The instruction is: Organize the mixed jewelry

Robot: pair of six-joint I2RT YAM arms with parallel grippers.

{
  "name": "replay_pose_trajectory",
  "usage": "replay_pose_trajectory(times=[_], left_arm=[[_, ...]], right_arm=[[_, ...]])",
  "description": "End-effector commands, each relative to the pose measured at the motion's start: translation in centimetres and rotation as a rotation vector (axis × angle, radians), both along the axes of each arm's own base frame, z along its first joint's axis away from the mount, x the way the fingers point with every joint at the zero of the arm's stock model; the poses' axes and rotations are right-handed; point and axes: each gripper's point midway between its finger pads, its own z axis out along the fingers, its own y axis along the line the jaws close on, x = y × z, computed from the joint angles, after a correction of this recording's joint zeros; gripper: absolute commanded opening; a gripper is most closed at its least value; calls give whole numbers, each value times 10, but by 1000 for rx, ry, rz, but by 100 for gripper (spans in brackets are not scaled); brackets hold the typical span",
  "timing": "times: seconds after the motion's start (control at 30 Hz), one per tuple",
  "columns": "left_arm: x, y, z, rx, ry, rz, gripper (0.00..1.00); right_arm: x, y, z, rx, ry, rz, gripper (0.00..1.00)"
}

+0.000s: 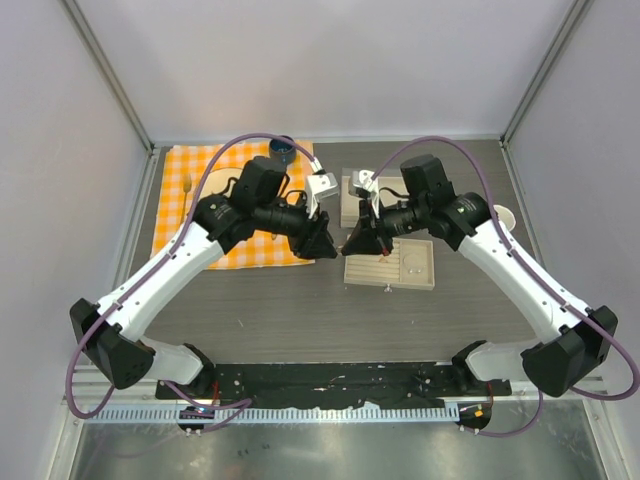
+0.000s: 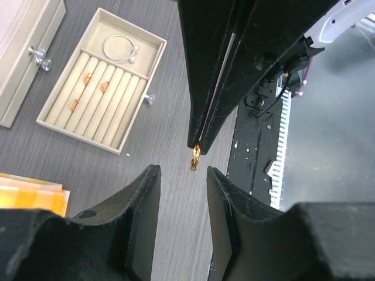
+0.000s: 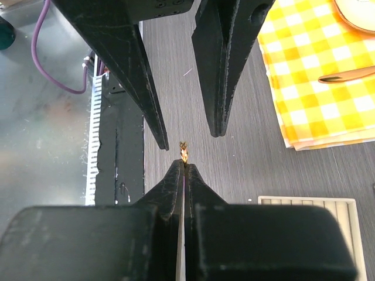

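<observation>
My right claw (image 3: 183,167) is clenched tight on a tiny gold piece (image 2: 195,159). It is pinched at the very tips, so most of it sticks out past them. The piece looks twisted or braided, though at this size I can't say whether it is a ring or a loose link. My left claw (image 2: 182,172) stands released, tip to tip with the right one above the dark counter (image 2: 88,170). Its two fingers (image 2: 146,216) are apart, and the gold piece sits in line with the gap between them, touching neither. Ahead of the left claw, and to the left in its wrist view, the beige tray (image 2: 120,111) lies on the counter. A silver hoop (image 2: 120,48) rests in the tray's square end compartment, and three small gold rings (image 2: 104,86) are tucked into the grooves of its ring rolls. Past the tray on that side stands the jewelry box (image 2: 23,58) with its crystal knobs. A corner of the yellow checked cloth (image 2: 29,196) shows beside the left claw's finger.
</observation>
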Motion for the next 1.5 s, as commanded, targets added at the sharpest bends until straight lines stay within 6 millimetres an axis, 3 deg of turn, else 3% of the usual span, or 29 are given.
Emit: replay_pose_trajectory(times=[0.0, 0.33, 1.27, 1.47], left_arm=[[0, -5, 35, -75, -90, -19, 41], [-3, -12, 32, -69, -85, -46, 34], [0, -13, 17, -32, -81, -46, 33], [0, -13, 15, -28, -77, -46, 27]], right_arm=[[-1, 7, 4, 32, 0, 28, 1], [-2, 8, 2, 31, 3, 33, 1], [-8, 5, 12, 49, -20, 45, 1], [-8, 5, 12, 49, -21, 44, 1]])
